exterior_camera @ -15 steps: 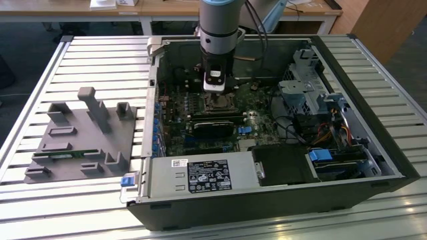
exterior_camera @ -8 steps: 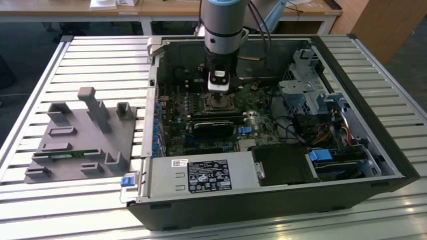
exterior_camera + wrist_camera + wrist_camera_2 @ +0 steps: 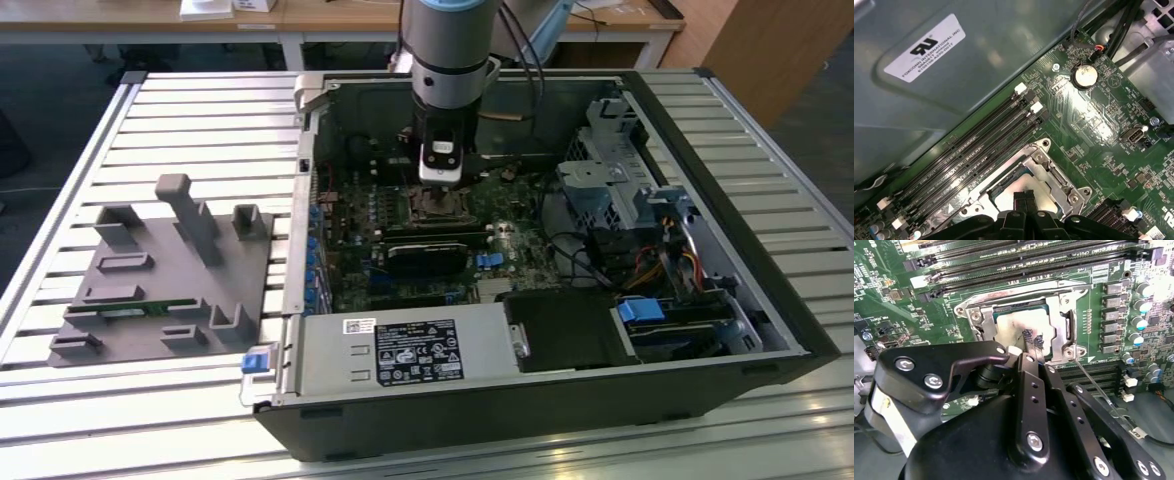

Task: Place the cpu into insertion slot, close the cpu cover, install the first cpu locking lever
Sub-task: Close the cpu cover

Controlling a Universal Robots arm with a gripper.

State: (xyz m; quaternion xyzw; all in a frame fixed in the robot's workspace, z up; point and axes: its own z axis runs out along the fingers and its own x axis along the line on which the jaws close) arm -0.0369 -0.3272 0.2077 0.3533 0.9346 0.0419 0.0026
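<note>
In the exterior view, an open computer case (image 3: 694, 300) lies on the slatted worktop (image 3: 200, 110), and the pincer (image 3: 439, 190) hangs over the socket (image 3: 437, 207).

In the second wrist view, the chip (image 3: 1019, 325) sits in the socket, framed by the cover (image 3: 979, 322). The pincer's fingers (image 3: 1029, 337) are together at the chip's face, holding nothing. A thin lever (image 3: 1094, 384) slants alongside.

In the first wrist view, long memory slots (image 3: 984, 145) run beside the cover.

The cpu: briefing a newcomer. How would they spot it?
In the open computer case, look on the green board beside the long black slots. The cpu is the pale square inside the silvery cover, under the gripper; neighbours are dark or green.
</note>
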